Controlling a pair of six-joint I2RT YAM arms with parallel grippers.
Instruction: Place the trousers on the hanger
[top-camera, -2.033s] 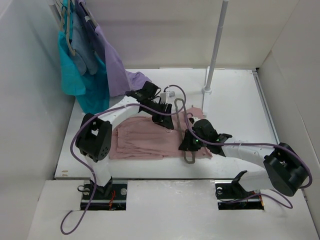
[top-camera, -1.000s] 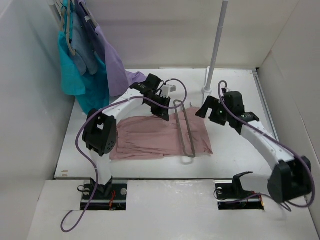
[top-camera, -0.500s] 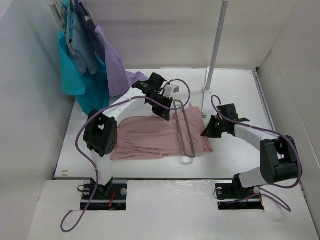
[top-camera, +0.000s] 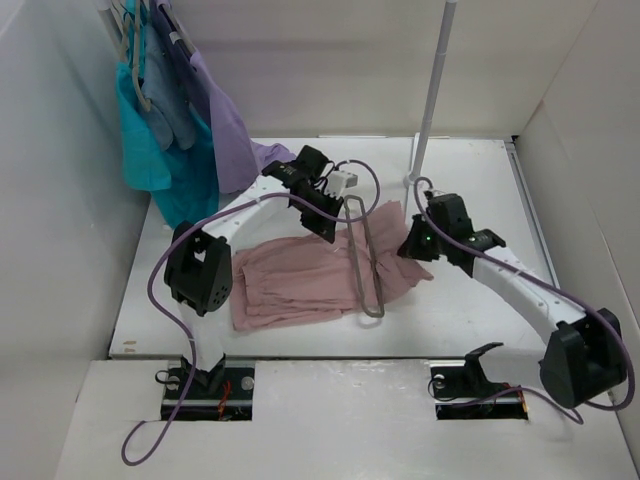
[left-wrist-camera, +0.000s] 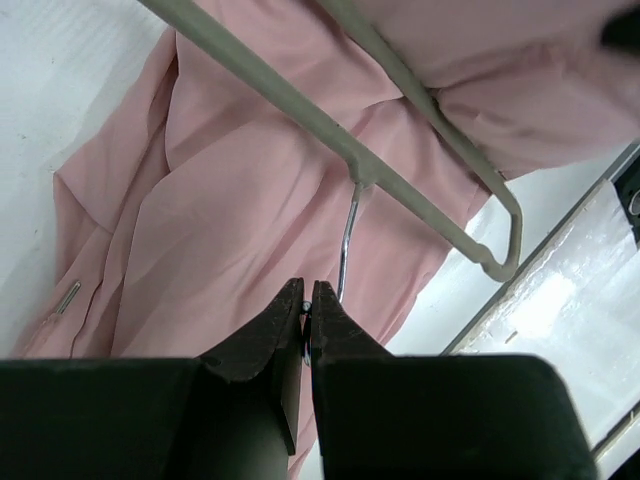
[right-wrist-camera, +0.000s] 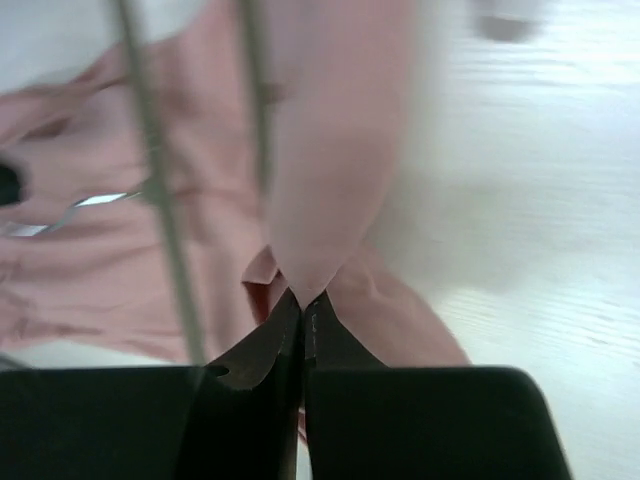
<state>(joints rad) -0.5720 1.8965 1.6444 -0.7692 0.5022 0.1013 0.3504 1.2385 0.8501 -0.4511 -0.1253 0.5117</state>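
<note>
**Overhead view with both wrist views.** The trousers (top-camera: 290, 285) lie spread on the white table (top-camera: 480, 190), on the near-left side of the upright white pole (top-camera: 432, 90). They are a soft, dusty-pink cloth, creased in long folds.

**Hanger.** The hanger (top-camera: 372, 290) is a thin, smooth, light-grey frame with rounded corners. It crosses the end of the trousers that is closer to the pole, and pink cloth shows on both sides of its bars. Whether the cloth passes through the frame cannot be told.

**Left gripper.** The left gripper (top-camera: 328, 228) is on the side of the hanger away from the pole. In its wrist view the black jaws (left-wrist-camera: 306, 305) are pressed together on the bright wire hook (left-wrist-camera: 346, 240). The hook runs up from the jaw tips to the middle of the grey bar (left-wrist-camera: 300, 105), with the cloth (left-wrist-camera: 230, 200) behind it.

**Right gripper.** The right gripper (top-camera: 406, 248) is on the pole side of the hanger. Its jaws (right-wrist-camera: 303, 305) are pinched on a pointed fold of the pink cloth (right-wrist-camera: 340, 150), which rises straight from the tips. The grey bars (right-wrist-camera: 165, 230) are blurred just beside it.

**Background.** Teal (top-camera: 150, 150) and lavender (top-camera: 228, 130) garments hang well to the left of the pole.
</note>
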